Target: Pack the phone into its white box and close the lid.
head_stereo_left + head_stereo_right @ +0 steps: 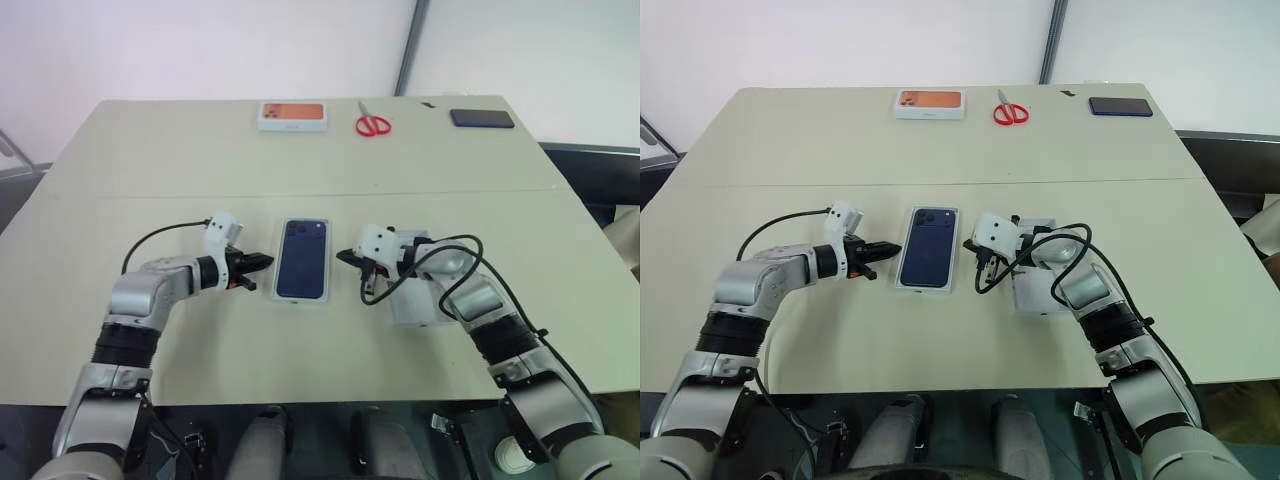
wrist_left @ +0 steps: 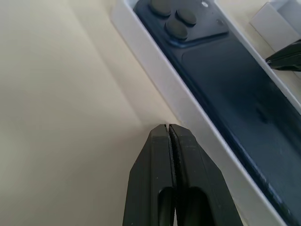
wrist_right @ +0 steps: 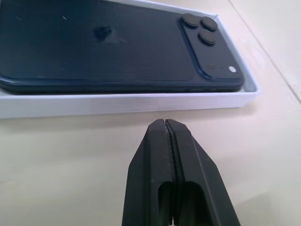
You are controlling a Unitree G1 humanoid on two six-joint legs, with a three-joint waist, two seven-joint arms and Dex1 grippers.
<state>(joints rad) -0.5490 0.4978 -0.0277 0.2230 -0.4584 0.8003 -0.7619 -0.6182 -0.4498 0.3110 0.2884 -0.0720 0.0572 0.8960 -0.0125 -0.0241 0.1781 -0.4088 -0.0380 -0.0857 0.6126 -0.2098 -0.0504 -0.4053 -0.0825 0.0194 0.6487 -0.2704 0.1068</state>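
The phone (image 1: 302, 258) is seated in the white box (image 1: 278, 262), long axis front-to-back, flanked closely by both closed, empty end effectors: left (image 1: 262, 263), right (image 1: 346, 256).

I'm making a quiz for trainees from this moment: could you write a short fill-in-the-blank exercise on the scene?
1. The phone lies inside the white ____, camera side up.
2. Both the left gripper and the right gripper have their fingers ____.
3. At the table's far edge, the red-handled ____ lie between an orange-pictured box and a black phone.

Missing words: box; shut; scissors
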